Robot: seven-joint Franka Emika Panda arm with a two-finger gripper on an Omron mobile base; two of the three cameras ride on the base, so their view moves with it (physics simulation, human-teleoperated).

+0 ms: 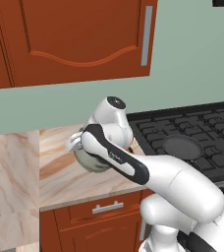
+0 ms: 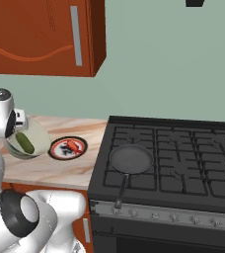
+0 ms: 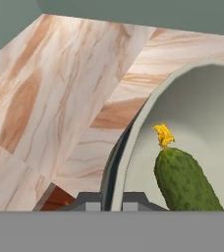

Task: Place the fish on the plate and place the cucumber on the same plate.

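Above the counter, the cucumber lies in the pale bowl, and the end effector is pinched narrow on that bowl's rim. To its right, the fish already rests on the plate. 1 of 2 placements looks done; the cucumber remains. The arm hides the plate in the left base view.

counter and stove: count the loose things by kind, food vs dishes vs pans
food: 2, fish and cucumber
dishes: 2, plate and bowl
pans: 1, frying pan
total: 5
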